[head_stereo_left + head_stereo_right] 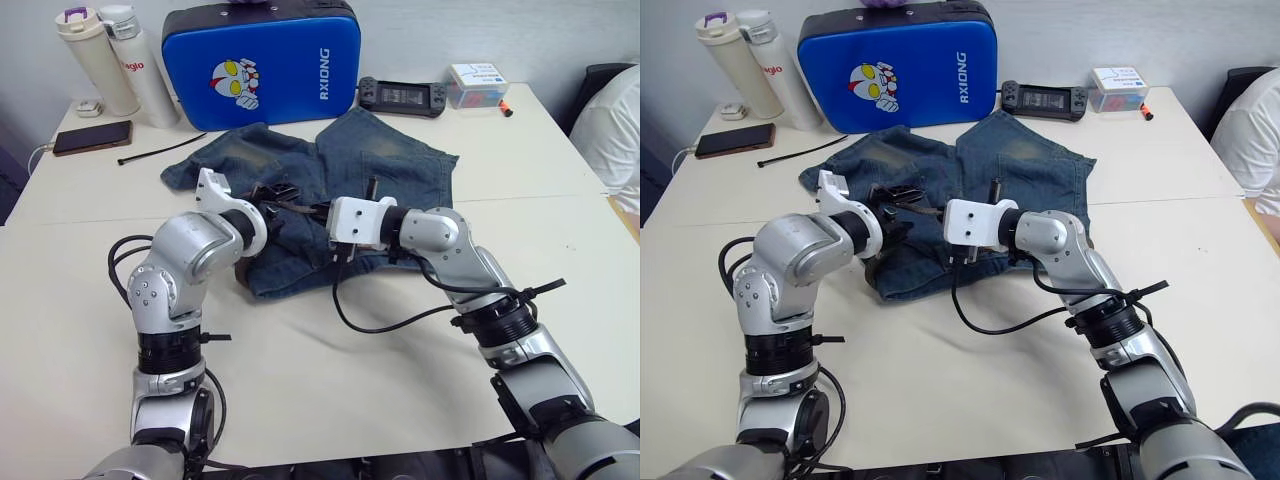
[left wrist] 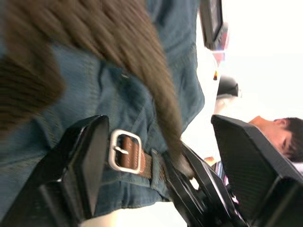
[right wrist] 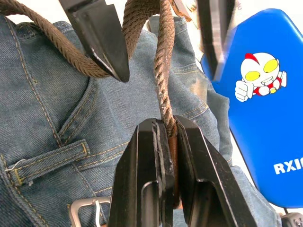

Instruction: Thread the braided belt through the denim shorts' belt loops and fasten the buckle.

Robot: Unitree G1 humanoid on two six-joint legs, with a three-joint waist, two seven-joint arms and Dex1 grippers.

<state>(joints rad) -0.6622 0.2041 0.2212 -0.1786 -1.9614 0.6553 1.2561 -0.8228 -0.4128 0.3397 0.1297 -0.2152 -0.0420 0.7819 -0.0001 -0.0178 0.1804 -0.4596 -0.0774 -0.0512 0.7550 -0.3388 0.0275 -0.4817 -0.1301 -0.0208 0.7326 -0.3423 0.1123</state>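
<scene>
The denim shorts (image 1: 390,160) lie flat in the middle of the table, legs pointing toward the blue case. Both grippers meet over the waistband. My right gripper (image 3: 164,124) is shut on the braided belt (image 3: 163,56), which runs up from its fingertips and loops away across the denim. The silver buckle (image 2: 124,151) lies on the waistband between the spread fingers (image 2: 80,165) of my left gripper (image 2: 161,127), which is open and holds nothing. A belt loop (image 3: 52,160) is sewn on the denim beside the buckle.
A blue case (image 1: 262,62) stands behind the shorts. Two bottles (image 1: 100,60), a phone (image 1: 92,137) and a black cable tie (image 1: 160,150) lie at the back left. A game controller (image 1: 403,95) and small box (image 1: 477,85) sit back right. A person (image 1: 615,120) is at the right edge.
</scene>
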